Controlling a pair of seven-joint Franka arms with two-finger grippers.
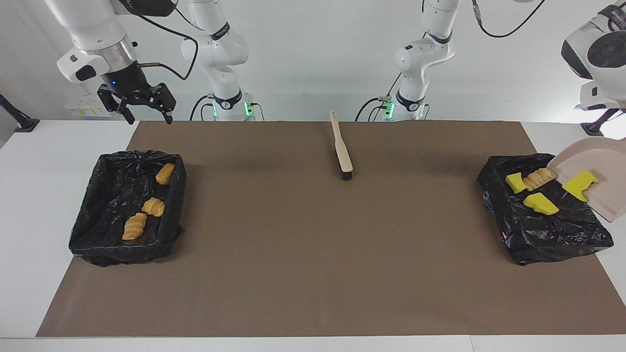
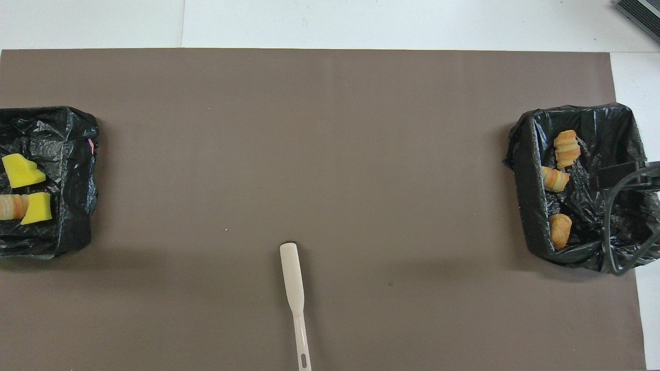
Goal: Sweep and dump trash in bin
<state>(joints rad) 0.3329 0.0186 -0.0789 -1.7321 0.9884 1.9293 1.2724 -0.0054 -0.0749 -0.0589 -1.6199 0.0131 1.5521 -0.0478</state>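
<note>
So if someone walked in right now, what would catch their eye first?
Probably the tilted beige dustpan over the black bin at the left arm's end, one yellow sponge chunk still on it, two more chunks and a bread piece already inside. Next, the other bin at the right arm's end with three bread pieces, and the brush lying mid-table.

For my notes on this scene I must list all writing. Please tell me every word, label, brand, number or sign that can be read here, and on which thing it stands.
None: no readable text in either view.
The brush, the dustpan and the two black-lined bins carry no visible writing.
The pale strip on the wall near the right gripper shows small marks, too small to read.
</note>
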